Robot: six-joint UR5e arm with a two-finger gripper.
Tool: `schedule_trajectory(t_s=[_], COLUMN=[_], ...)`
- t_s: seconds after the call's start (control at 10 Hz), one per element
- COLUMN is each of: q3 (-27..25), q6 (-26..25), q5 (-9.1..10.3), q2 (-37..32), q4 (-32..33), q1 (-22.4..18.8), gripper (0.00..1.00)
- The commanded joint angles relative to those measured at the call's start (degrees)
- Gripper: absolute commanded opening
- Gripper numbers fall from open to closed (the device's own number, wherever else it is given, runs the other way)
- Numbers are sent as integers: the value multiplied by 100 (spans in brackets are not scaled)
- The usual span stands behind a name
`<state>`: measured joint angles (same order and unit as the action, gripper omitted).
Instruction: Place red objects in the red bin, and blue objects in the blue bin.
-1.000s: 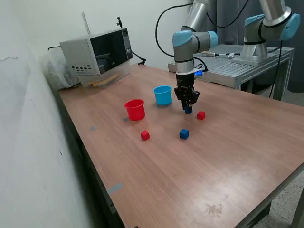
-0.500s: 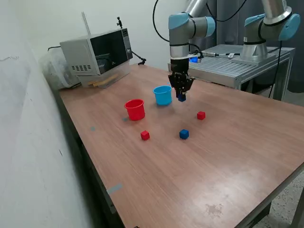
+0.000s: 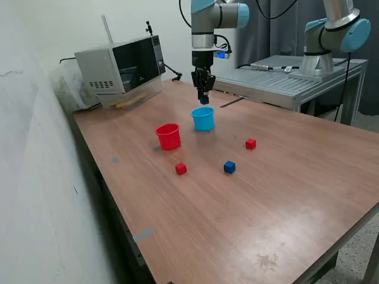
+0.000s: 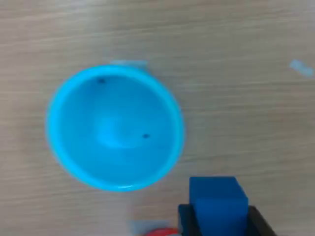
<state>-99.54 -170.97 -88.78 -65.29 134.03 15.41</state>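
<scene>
1. Dark blue, a small cube (image 4: pixel 218 200) sits pinched between the tool's (image 3: pixel 204 99) two fingers, raised well off the desk (image 3: pixel 284 177).
2. Cyan, the plastic cup (image 3: pixel 202 118) stands upright right below the tool; the wrist view looks down into its bare interior (image 4: pixel 115 128), with the held cube just off its rim.
3. Red, the second cup (image 3: pixel 168 136) stands upright just beside the cyan one, toward the exterior view's left.
4. One red cube (image 3: pixel 180 168) lies on the wood in front of the red cup, apart from it.
5. A second dark blue cube (image 3: pixel 229 167) lies near it, toward the exterior view's right.
6. The other red cube (image 3: pixel 250 144) rests farther right, apart from both cups.
7. A grey microwave (image 3: pixel 121 64) stands at the desk's far corner.
</scene>
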Motion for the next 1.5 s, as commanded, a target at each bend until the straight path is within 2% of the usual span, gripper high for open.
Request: schedule_trajectory(t_s=[0.0, 0.6, 0.7, 1.2, 1.3, 1.4], q3=[40, 5, 5, 14, 5, -4], q6=[125, 178, 178, 186, 195, 187], q5=[27, 62, 62, 27, 36, 45], q2=[7, 25, 25, -1, -105, -307], q4=[-44, -35, -35, -35, -52, -122], q1=[437, 428, 428, 481, 394, 106], gripper=[0, 0, 100, 100, 100, 100])
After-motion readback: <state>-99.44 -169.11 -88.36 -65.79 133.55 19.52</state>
